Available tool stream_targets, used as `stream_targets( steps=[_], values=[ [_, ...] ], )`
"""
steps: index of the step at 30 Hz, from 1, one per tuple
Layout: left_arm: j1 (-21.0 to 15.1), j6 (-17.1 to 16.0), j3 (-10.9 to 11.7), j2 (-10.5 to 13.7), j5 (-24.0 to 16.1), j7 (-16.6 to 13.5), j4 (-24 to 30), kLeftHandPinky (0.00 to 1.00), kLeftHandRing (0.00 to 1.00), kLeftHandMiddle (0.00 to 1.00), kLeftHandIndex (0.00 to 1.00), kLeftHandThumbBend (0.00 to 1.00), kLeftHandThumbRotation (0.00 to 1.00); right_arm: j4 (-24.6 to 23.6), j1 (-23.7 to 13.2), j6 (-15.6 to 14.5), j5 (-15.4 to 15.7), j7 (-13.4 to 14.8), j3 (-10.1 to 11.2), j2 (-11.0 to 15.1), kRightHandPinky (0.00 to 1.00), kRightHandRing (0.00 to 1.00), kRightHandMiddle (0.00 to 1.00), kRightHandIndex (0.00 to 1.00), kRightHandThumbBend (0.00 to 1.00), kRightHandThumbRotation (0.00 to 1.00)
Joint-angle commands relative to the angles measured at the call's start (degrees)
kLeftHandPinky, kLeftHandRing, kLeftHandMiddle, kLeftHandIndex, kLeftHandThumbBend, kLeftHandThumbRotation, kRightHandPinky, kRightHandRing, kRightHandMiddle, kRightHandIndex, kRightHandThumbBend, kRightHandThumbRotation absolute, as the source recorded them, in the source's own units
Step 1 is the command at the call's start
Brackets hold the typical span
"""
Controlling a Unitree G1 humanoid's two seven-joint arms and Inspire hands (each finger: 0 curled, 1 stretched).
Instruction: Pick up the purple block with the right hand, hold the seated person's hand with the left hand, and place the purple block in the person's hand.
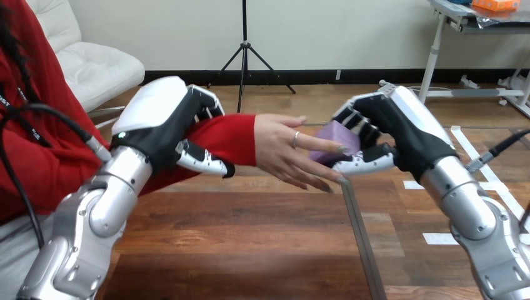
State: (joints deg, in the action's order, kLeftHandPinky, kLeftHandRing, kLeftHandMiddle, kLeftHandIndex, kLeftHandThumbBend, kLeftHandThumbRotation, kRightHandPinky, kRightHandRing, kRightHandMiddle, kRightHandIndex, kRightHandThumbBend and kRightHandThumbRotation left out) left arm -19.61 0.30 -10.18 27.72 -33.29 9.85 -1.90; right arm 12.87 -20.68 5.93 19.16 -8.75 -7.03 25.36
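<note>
So the left hand (pixel 156 125) is wrapped round the person's forearm (pixel 228 137) (red sleeve). The right hand (pixel 390 134) pinches the purple block (pixel 334 137), which touches the person's hand (pixel 284 147).

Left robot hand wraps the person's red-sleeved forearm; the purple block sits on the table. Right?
No. The head view shows the purple block held in the right robot hand, beside the person's fingers, not on the table. The left robot hand does wrap the forearm.

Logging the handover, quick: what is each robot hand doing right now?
Left robot hand: closed round the person's forearm.
Right robot hand: closed on the purple block.
</note>
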Motion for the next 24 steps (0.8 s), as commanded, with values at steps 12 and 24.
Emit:
stream_targets(
  steps=[12,24],
  values=[
    [-6.2,0.5,0.9,-1.4,-0.1,-0.7,2.7,0.31,0.38,0.44,0.44,0.82,0.00,-7.6,-1.1,0.5,-0.5,-1.1,-0.5,-2.5,0.33,0.35,0.42,0.46,0.72,0.00],
    [-6.4,0.3,0.6,-1.8,-0.3,-0.8,2.2,0.31,0.38,0.43,0.45,0.82,0.00,-10.9,-0.5,0.6,-1.4,-2.5,-1.1,-3.6,0.31,0.35,0.41,0.46,0.71,0.00]
  ],
)
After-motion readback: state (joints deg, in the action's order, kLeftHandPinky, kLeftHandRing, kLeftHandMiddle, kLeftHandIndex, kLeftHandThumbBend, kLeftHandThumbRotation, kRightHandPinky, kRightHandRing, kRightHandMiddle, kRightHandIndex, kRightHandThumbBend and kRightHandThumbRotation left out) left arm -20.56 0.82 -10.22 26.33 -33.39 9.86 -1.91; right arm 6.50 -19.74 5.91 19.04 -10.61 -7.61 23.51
